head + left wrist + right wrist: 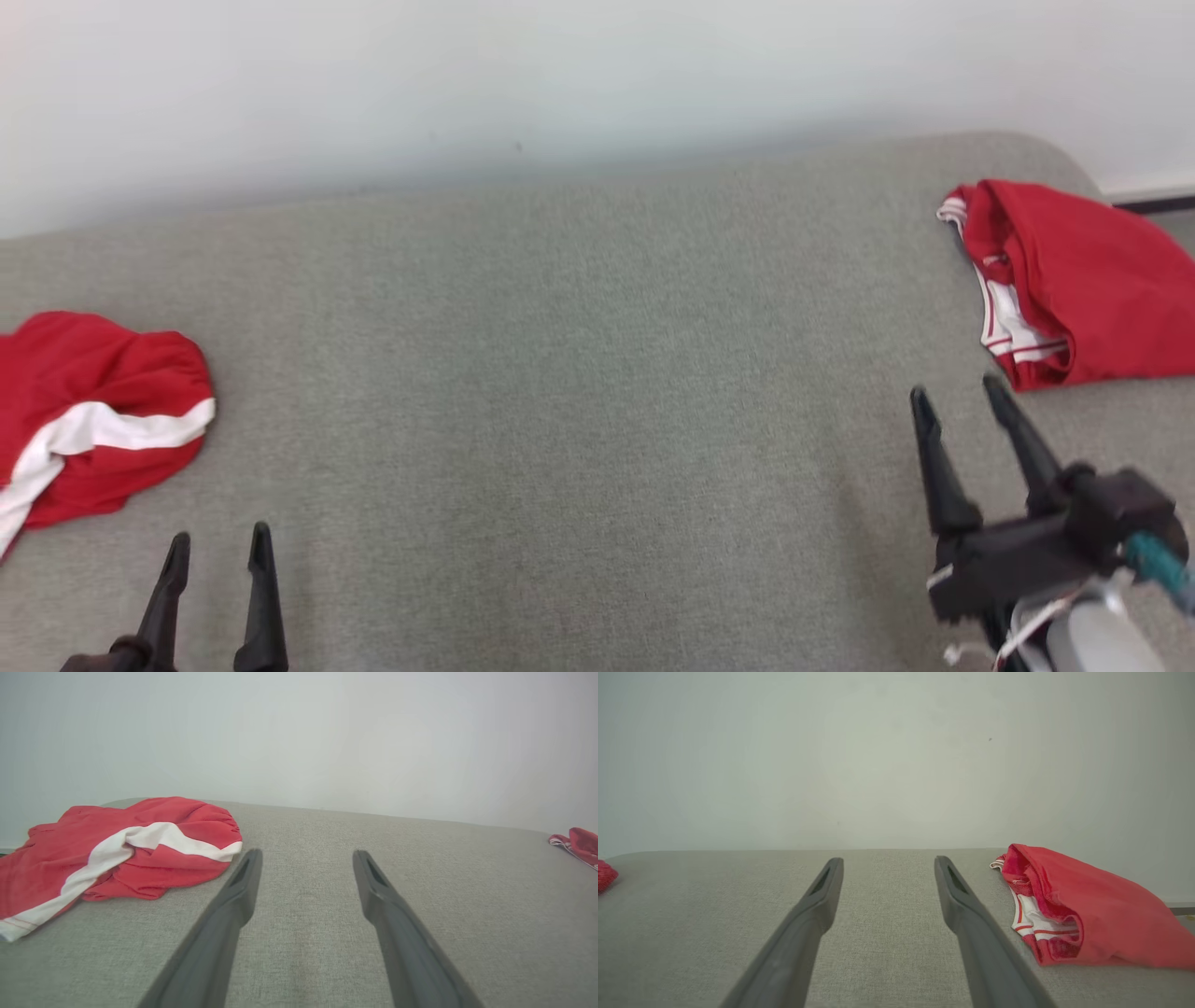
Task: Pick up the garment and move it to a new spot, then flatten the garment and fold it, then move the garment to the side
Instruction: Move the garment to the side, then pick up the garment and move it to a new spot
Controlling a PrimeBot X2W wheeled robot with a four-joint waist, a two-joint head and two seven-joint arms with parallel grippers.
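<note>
A crumpled red garment with a white stripe (93,411) lies at the left of the grey padded surface (579,373); the left wrist view has it (117,854) to the left of my fingers. A second red garment with white trim (1074,280) lies folded over at the far right, and in the right wrist view it (1078,910) sits just right of my fingers. My left gripper (219,537) is open and empty at the lower left, near the striped garment. My right gripper (962,392) is open and empty, just below the right garment.
A pale wall (560,75) runs along the back edge of the surface. The surface's rounded corner (1064,154) is at the back right, with a dark skirting strip (1158,201) beyond it.
</note>
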